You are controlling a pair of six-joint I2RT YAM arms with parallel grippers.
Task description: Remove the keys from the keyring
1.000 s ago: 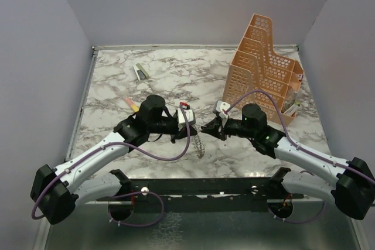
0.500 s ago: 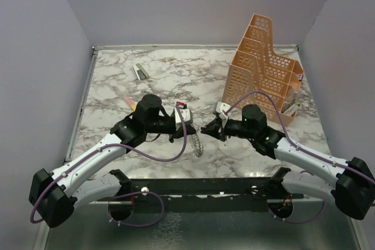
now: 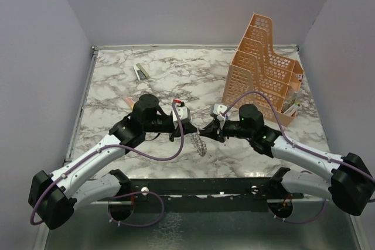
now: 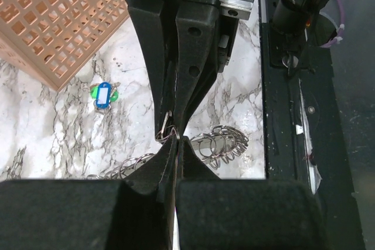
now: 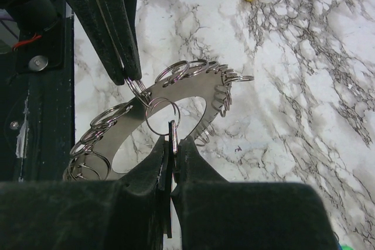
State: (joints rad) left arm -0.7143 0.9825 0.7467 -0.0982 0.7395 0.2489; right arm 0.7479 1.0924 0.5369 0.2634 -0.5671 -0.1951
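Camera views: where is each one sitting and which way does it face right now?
Top external: above and behind the bases, looking down at the marble table; both arms show, left gripper and right gripper meeting at the keyring.
Left wrist: on the left arm, facing the right gripper's fingers; own fingers at bottom.
Right wrist: on the right arm, facing the left gripper's fingers; own fingers at bottom.
Shared: both wrist views show the keyring pinched between the two shut grippers.

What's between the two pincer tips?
The keyring with its many small metal rings, one pinched by the left pincer, one by the right pincer; the right wrist view shows it.
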